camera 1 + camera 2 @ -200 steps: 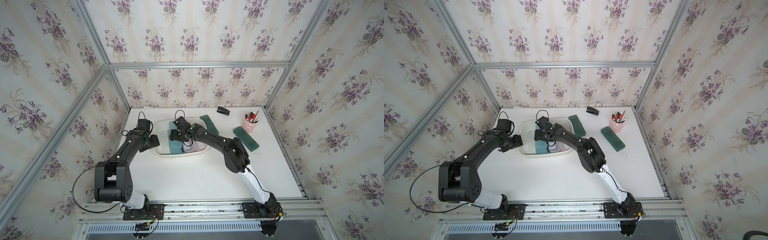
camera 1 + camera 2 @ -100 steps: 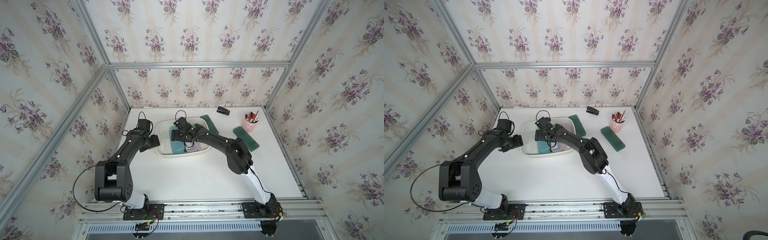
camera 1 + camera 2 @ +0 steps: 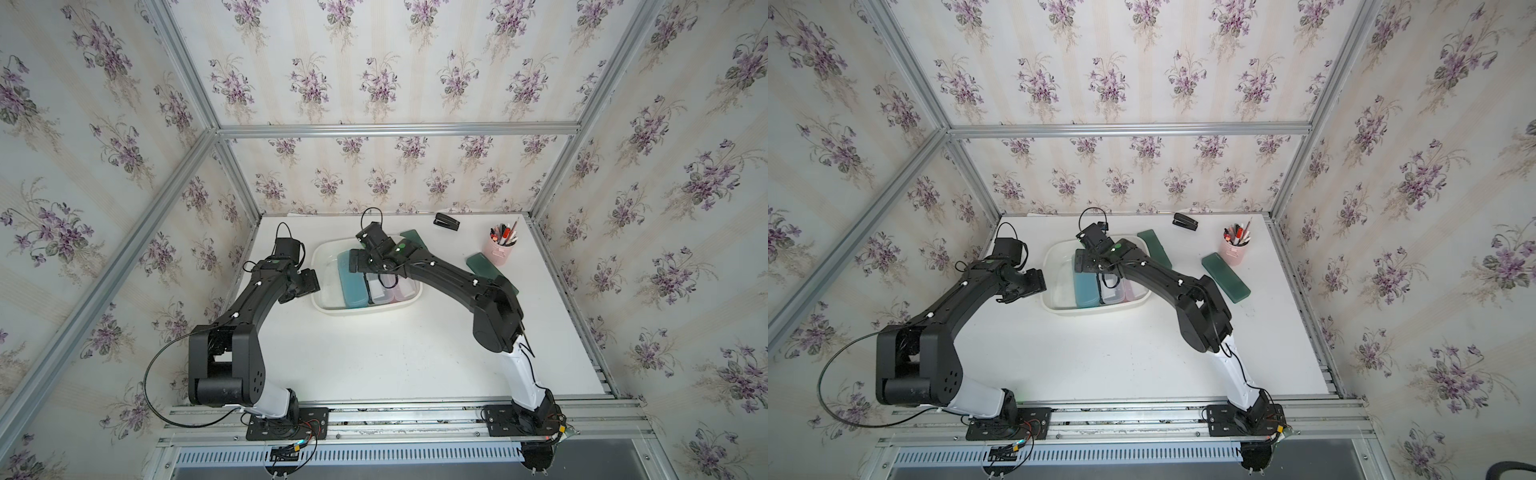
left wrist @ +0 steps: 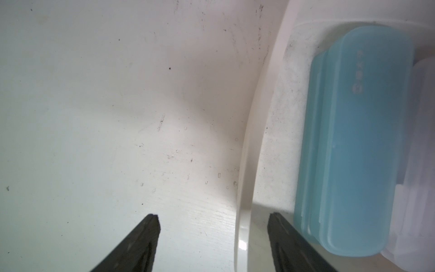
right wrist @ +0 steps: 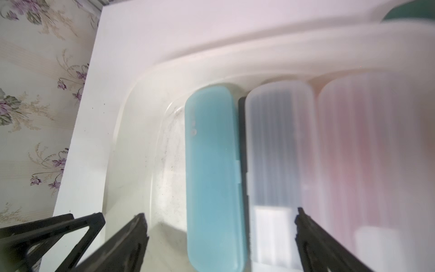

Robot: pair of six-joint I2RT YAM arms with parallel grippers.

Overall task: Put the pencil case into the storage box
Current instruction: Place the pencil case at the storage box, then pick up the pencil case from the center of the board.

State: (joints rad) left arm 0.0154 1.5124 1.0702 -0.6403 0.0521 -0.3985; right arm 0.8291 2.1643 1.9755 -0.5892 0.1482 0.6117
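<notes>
progress: the storage box stands on the counter and holds three cases lying flat, side by side along their long edges: the blue pencil case, the clear pencil case and the pink pencil case. the blue one lies nearest the left arm, with bare box floor beside it.

right tool: it hangs over the box above the blue and clear cases, its fingers wide apart and clamped on nothing. on this evidence the blue case counts as delivered.

left tool: its fingers are apart and straddle the box's rim, one outside and one inside. neither is seen pressing the rim, and it holds nothing.

outstanding: one dark green pencil case lies on the counter just beside the box's far corner. a second dark green pencil case lies just beside the pen cup. if the task covers every case, two placements remain, and the free floor in the box looks sufficient for at least one.

count:
- pencil cases: five (three boxed, two on the counter)
- storage box: one
- pen cup: one, with several pens
- stapler: one
</notes>
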